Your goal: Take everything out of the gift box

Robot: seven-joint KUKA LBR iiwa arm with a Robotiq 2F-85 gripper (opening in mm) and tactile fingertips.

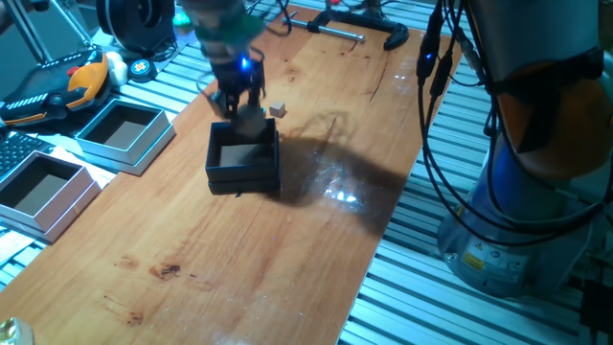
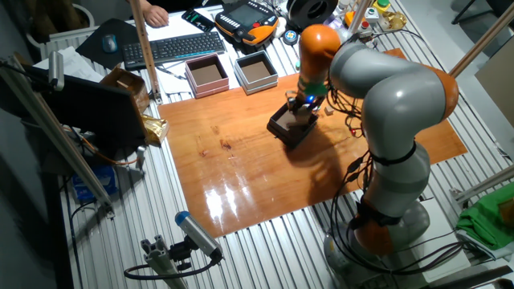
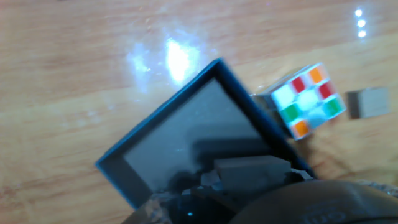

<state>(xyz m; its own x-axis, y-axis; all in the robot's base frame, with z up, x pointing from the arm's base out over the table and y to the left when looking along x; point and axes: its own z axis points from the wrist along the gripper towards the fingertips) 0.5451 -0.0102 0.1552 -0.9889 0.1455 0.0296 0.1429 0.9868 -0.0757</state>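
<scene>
The puzzle cube (image 3: 307, 101) and block (image 3: 373, 102) lie outside the gift box (image 3: 186, 137); the jaws hold another block.

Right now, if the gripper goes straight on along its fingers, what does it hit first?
Probably the gift box: the gripper hangs over one of its walls, so it would meet the rim or the dark floor, depth unclear. The puzzle cube and beige block lie outside it, off that line.
</scene>
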